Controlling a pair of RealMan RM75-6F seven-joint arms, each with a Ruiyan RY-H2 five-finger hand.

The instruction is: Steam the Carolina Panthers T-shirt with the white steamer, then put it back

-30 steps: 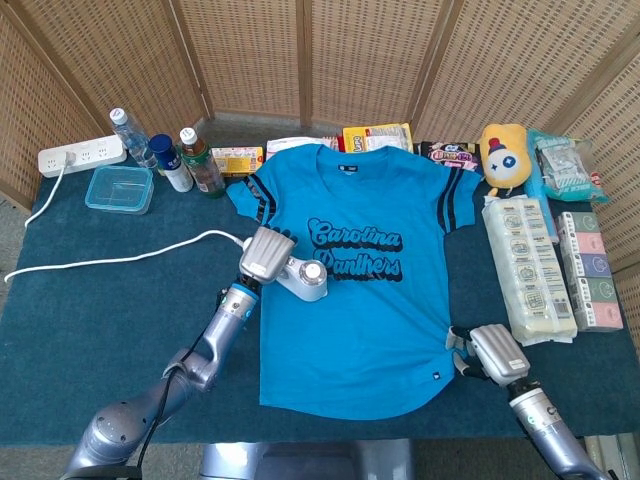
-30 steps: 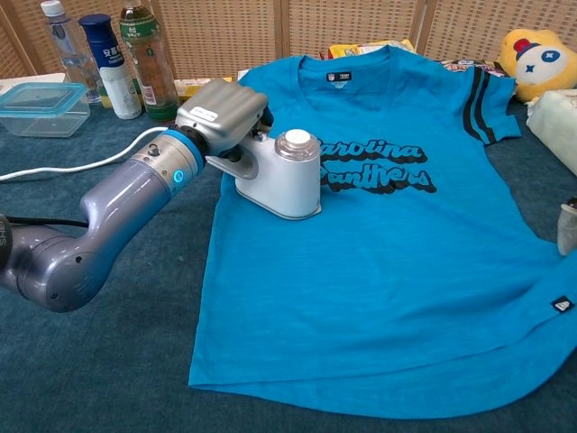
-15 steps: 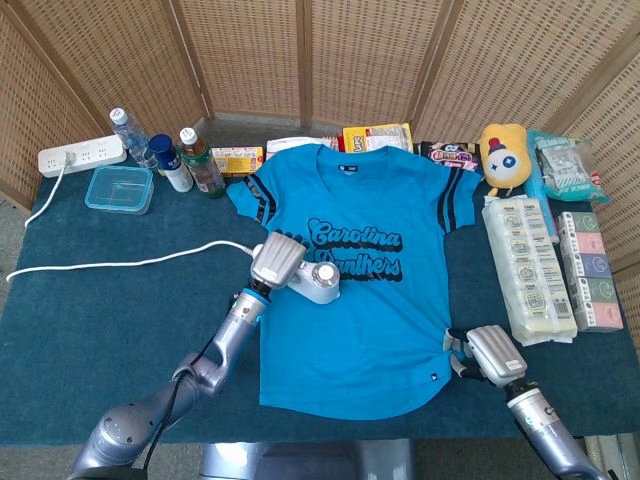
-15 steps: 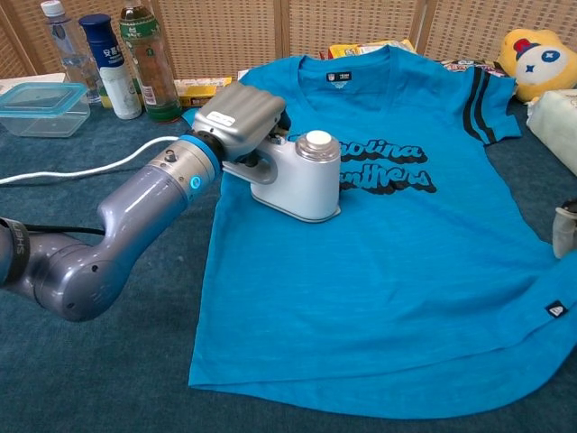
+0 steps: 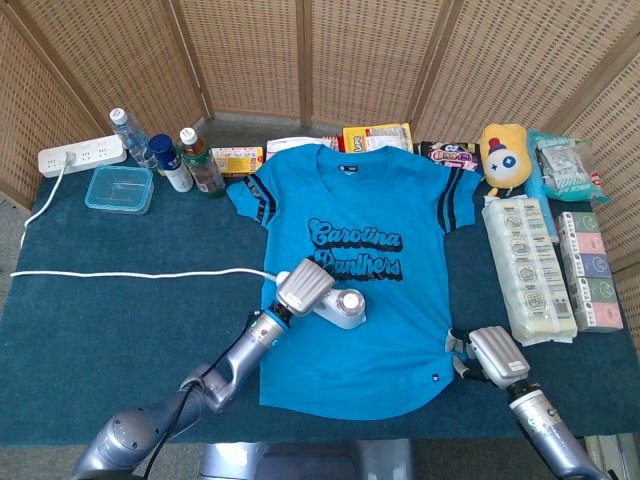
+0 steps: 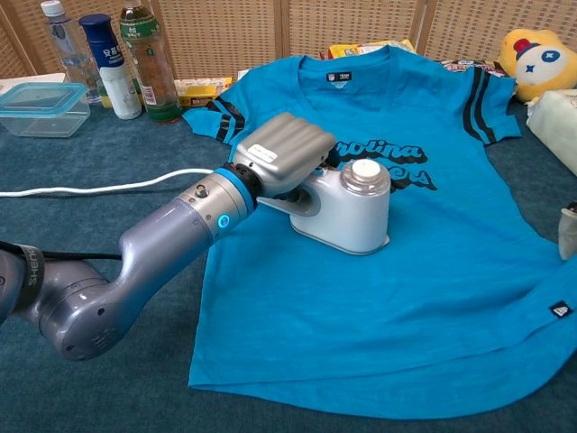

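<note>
The blue Carolina Panthers T-shirt (image 5: 350,330) (image 6: 433,271) lies flat on the dark blue table. My left hand (image 5: 305,287) (image 6: 284,153) grips the handle of the white steamer (image 5: 343,307) (image 6: 347,212), which rests on the shirt just below the lettering. Its white cord (image 5: 130,272) (image 6: 99,187) trails left across the table. My right hand (image 5: 492,355) rests on the shirt's lower right hem; how its fingers lie does not show, and only a sliver of the right hand (image 6: 568,232) appears at the chest view's edge.
Several bottles (image 5: 180,160) and a clear lidded box (image 5: 120,188) stand at the back left by a power strip (image 5: 80,155). Snack packs line the back edge. A yellow plush toy (image 5: 503,155) and boxed packs (image 5: 528,270) fill the right side.
My left hand has slid the steamer down and to the right over the shirt, from the left edge of the lettering to below it. The cord has pulled straighter. The right hand stayed put.
</note>
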